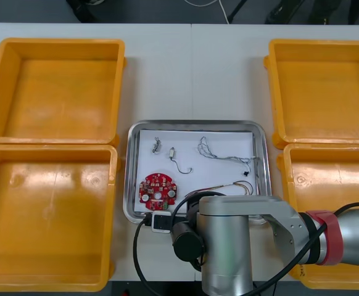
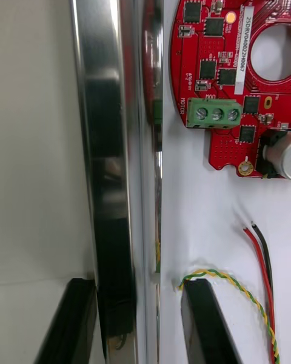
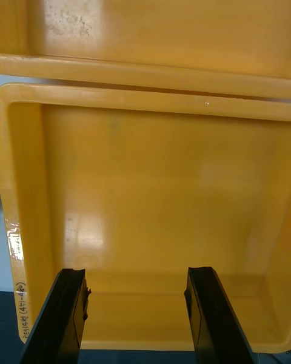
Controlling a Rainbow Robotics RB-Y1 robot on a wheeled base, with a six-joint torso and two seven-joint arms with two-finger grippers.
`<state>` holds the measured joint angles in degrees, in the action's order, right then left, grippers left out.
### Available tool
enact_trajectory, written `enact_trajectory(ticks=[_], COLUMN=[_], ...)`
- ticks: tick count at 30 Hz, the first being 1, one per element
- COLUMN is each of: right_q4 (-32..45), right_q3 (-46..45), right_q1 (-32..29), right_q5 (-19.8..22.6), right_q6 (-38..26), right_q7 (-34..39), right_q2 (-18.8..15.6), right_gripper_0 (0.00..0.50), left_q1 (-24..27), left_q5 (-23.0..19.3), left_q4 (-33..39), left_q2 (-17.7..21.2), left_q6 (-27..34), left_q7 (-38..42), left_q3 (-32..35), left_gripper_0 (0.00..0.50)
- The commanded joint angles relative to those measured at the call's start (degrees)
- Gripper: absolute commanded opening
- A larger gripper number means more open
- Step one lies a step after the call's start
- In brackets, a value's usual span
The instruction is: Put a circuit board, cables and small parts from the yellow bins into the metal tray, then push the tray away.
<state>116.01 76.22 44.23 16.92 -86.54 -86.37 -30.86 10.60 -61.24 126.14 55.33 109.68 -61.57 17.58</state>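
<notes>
The right gripper (image 2: 138,288) stands open astride the near rim of the metal tray (image 2: 103,127), one finger outside on the table and one inside on the white liner. The rim runs straight away between the fingers. Just beside the inner finger lies a twisted cable (image 2: 242,291), with a red and a black wire (image 2: 262,255) next to it. Beyond them the round red circuit board (image 2: 212,67) lies flat, its green terminal block facing the fingers.

In the front view the tray (image 1: 261,132) sits at centre, long axis left to right, with the board (image 1: 157,189) in its lower left. The right arm (image 1: 229,246) covers the tray's near edge. Small metal parts (image 1: 156,145) and a pale cable (image 1: 222,154) lie toward the far side.

The left gripper (image 3: 136,279) hangs open over a yellow bin (image 3: 151,94). Four yellow bins (image 1: 59,42) flank the tray on the light table (image 1: 192,74), and dark floor (image 1: 167,9) crosses the top of the frame.
</notes>
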Motion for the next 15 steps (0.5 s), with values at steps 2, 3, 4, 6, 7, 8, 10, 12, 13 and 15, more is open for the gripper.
enact_trajectory(ticks=[2,3,4,6,7,8,10,12,13,15], right_q4=[0.54,0.54,0.62,0.71,0.80,0.98,1.15,1.24,1.24,1.24], right_q3=[0.77,0.77,0.77,0.77,0.77,0.77,0.77,0.77,0.77,0.77], right_q1=[-0.37,-0.37,-0.37,-0.37,-0.37,-0.37,-0.46,-0.46,-0.37,-0.37], right_q5=[-0.75,-0.84,-0.92,-1.01,-1.10,-1.27,-1.63,-1.63,-1.80,-1.89], right_q6=[0.49,0.49,0.49,0.49,0.41,0.41,0.23,0.14,0.05,0.05], right_q7=[-0.21,-0.12,-0.12,-0.03,-0.03,0.06,0.06,0.15,0.15,0.23], right_q2=[1.33,1.33,1.33,1.33,1.33,1.33,1.33,1.33,1.24,1.24], right_gripper_0=[0.343,0.338,0.315,0.287,0.255,0.239,0.180,0.099,0.057,0.023], left_q1=[-0.76,-0.76,-0.76,-0.76,-0.76,-0.76,-0.76,-0.76,-0.76,-0.76], left_q5=[-0.45,-0.45,-0.45,-0.45,-0.45,-0.45,-0.45,-0.45,-0.45,-0.45], left_q4=[1.56,1.56,1.56,1.56,1.56,1.56,1.56,1.56,1.56,1.56], left_q2=[2.67,2.67,2.67,2.67,2.67,2.67,2.67,2.67,2.67,2.67], left_q6=[0.32,0.32,0.32,0.32,0.32,0.32,0.32,0.32,0.32,0.32], left_q7=[-4.61,-4.61,-4.61,-4.61,-4.61,-4.61,-4.61,-4.61,-4.61,-4.61], left_q3=[1.76,1.76,1.76,1.76,1.76,1.76,1.76,1.76,1.76,1.76], left_gripper_0=[0.477,0.477,0.477,0.477,0.476,0.475,0.476,0.477,0.475,0.477])
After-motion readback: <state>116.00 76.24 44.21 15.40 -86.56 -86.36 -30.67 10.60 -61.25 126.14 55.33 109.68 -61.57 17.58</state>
